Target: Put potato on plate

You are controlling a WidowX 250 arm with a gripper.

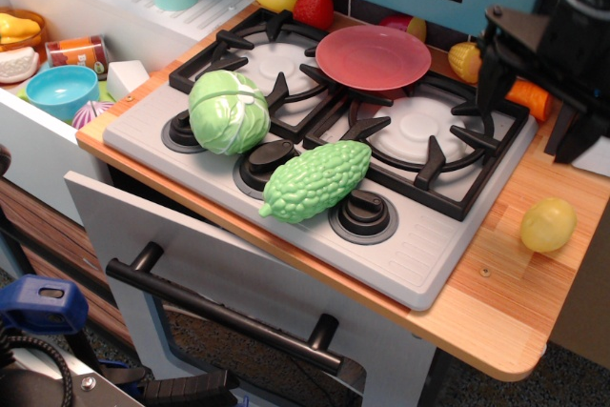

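Reaches in from the upper right, black and cut off by the frame edge, gripper [536, 107] spread apart and empty above the counter's right side; rests on the back grates, flat pink plate [373, 56]; lies on bare wood below the fingers, potato [547, 225], long axis tilted up-right
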